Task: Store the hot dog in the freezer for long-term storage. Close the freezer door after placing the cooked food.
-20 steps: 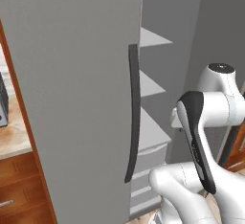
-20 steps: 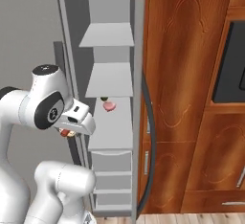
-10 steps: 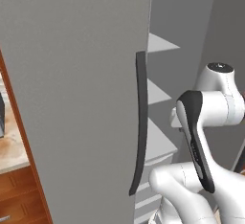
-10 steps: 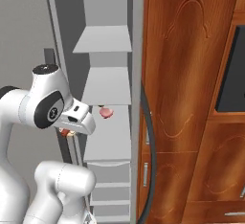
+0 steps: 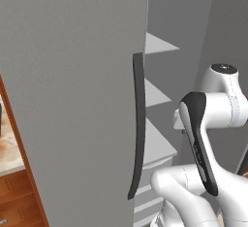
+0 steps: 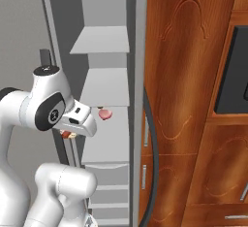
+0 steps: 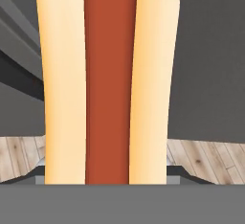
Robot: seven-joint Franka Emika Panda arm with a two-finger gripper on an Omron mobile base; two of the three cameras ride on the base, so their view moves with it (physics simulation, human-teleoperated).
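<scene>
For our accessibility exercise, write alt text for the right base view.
A white robot arm carries the hot dog toward the open grey freezer, where a small pink food item sits on a middle shelf. Brown wooden cabinets stand to the right.

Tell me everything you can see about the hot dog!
The hot dog has a red-brown sausage lying between two pale tan-orange bun halves. It looks smooth and whole. In the hand view it sits very close to the camera and runs straight from top to bottom, with grey freezer surfaces and a strip of wooden floor behind it. In the right base view a small bit of it peeks out under the robot's hand, in front of the open freezer. The fingers holding it are hidden.
</scene>
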